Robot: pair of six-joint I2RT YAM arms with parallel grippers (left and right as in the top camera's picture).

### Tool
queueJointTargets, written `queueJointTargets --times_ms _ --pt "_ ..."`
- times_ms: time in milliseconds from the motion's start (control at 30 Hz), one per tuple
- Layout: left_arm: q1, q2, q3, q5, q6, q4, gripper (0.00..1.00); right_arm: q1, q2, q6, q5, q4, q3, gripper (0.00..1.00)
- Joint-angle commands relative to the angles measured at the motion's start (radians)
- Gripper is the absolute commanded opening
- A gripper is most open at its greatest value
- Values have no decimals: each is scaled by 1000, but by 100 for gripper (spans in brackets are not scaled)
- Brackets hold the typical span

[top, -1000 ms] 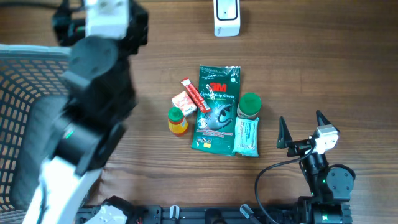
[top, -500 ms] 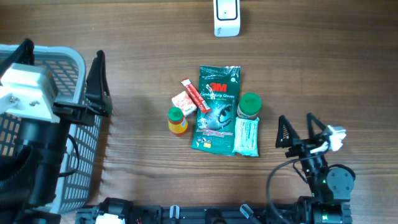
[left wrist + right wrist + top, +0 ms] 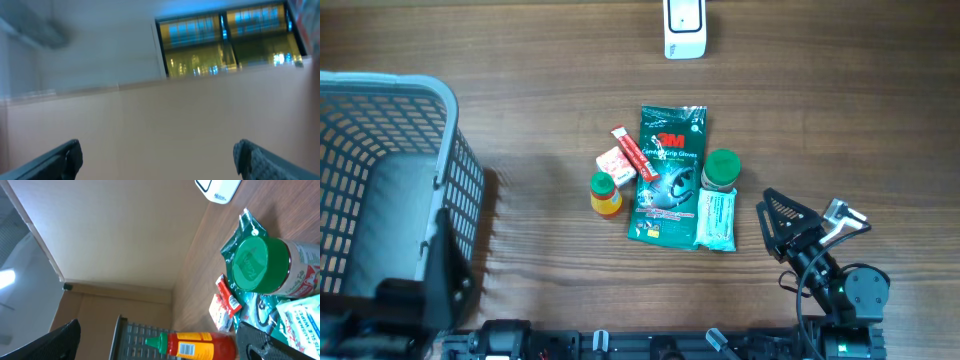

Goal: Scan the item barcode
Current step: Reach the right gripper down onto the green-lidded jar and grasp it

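Observation:
A white barcode scanner [image 3: 682, 28] stands at the table's far edge. Several items lie mid-table: a green 3M gloves pack [image 3: 667, 175], a red stick packet [image 3: 634, 153], a small red-and-white box [image 3: 613, 163], an orange bottle with a green cap [image 3: 605, 194], a green-lidded jar [image 3: 721, 170] and a wipes pack [image 3: 715, 220]. My right gripper [image 3: 807, 225] hovers open just right of the wipes, holding nothing. In its wrist view, the right gripper [image 3: 157, 325] frames the bottle [image 3: 200, 345] and jar [image 3: 257, 265]. My left gripper [image 3: 157, 150] is open, facing a wall and window.
A grey mesh basket [image 3: 445, 130] fills the left side of the table. A dark part of my left arm [image 3: 445, 280] shows at the basket's near right corner. Bare wood lies between the basket and the items.
The left arm swept down from over the basket and has almost left the overhead view. The right gripper has rolled and shifted slightly toward the items.

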Motion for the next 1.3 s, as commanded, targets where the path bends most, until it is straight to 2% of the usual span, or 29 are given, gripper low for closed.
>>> queueJointTargets --times_ms 0,100,233,333,500,633,767,900,933,1000,1167,1267 --pt "7 4 -9 -34 -9 44 100 6 6 -72 -11 7 -1 100" --pt "7 4 -9 -33 -9 23 100 6 6 -225 -60 5 -1 100" --pt "7 -11 -14 -32 -10 11 100 6 37 -235 -87 -7 5 99" --pt "8 -63 -56 -32 -45 15 100 6 111 -303 -82 -101 47 100" --pt "14 -207 -209 -32 -66 105 100 6 313 -486 35 -343 243 100" --pt "39 -323 -348 -32 -66 182 100 6 541 -610 146 -602 549 100" --pt "50 -380 -423 -32 -66 195 100 7 772 -554 245 -909 843 99" --pt "49 -422 -449 10 -66 182 100 8 955 -555 207 -1160 1064 100" --pt "49 -428 -450 60 -66 164 100 8 1008 -555 104 -1164 1102 100" --pt "49 -427 -456 81 -66 166 100 8 1042 -556 29 -1128 1101 100" --pt "49 -427 -457 80 -65 166 100 8 1165 -552 64 -1117 1100 98" --pt "49 -427 -457 80 -65 160 100 8 1234 -423 155 -1173 1100 98"
